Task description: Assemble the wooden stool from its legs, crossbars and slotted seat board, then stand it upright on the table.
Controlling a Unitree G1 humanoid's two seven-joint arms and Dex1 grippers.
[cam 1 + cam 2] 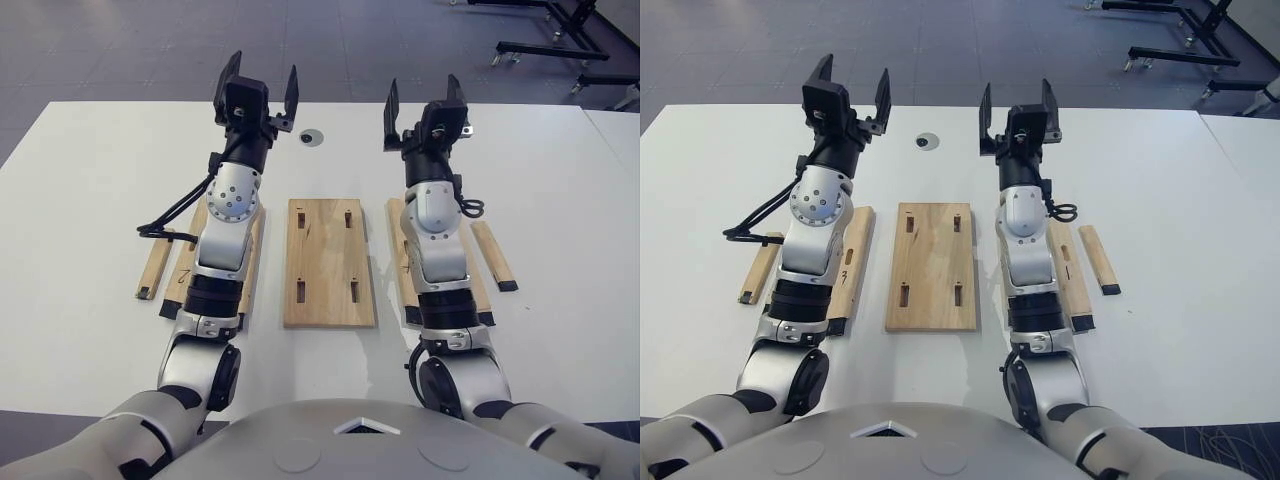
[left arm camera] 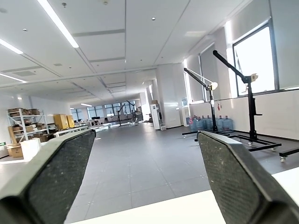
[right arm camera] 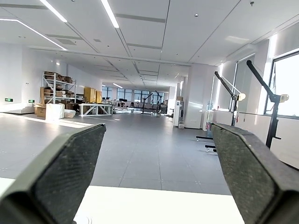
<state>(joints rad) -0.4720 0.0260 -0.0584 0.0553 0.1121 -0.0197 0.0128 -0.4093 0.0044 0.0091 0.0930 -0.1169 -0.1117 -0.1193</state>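
Observation:
The slotted seat board (image 1: 328, 262) lies flat in the middle of the white table (image 1: 90, 180), with several slots showing. Long wooden legs lie under each forearm: two at my left (image 1: 254, 262), two at my right (image 1: 399, 250). A short crossbar (image 1: 155, 263) rests at the far left and another crossbar (image 1: 494, 255) at the far right. My left gripper (image 1: 260, 88) is held above the table's far side, open and empty. My right gripper (image 1: 425, 107) is alongside it, also open and empty. Both point level toward the room beyond.
A small round grey port (image 1: 312, 137) is set in the table between the two grippers. Black wheeled stands (image 1: 550, 50) are on the floor past the far right corner. A second table edge (image 1: 620, 125) adjoins at the right.

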